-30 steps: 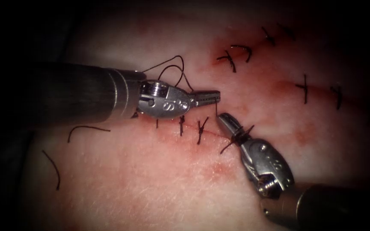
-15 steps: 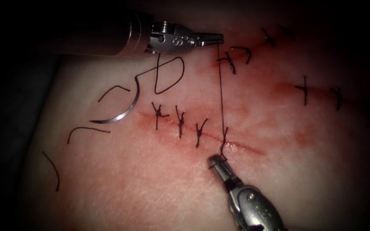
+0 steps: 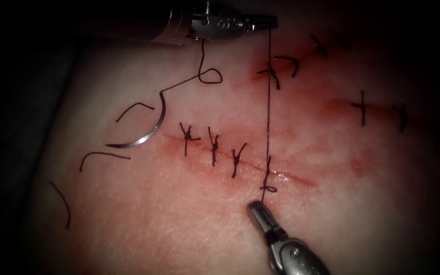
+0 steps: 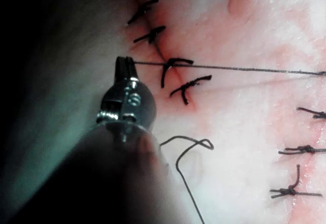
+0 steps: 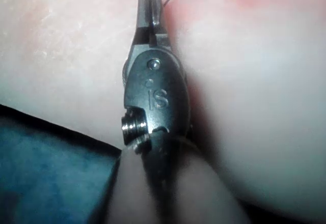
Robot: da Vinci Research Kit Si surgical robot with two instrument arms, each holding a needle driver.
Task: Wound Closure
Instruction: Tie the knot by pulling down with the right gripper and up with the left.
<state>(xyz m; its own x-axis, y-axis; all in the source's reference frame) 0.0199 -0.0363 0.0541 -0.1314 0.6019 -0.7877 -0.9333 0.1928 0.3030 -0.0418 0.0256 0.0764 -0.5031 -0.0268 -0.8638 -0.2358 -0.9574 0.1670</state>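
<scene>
Fingers clamped on taut thread

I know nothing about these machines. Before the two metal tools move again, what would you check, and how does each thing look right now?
1. Left arm's metal tool grips the dark thread: ok, jaws shut.
2. Right arm's metal tool grips the thread's short end: ok.
3. Thread taut between them: ok.
4. Knot sits on the red cut in the pale tissue: ok.
5. Curved silver needle lies free on the tissue, left of the cut: ok.
6. Knot firmness: cannot tell.

Left tool and right tool (well apart) both clamped.
</scene>
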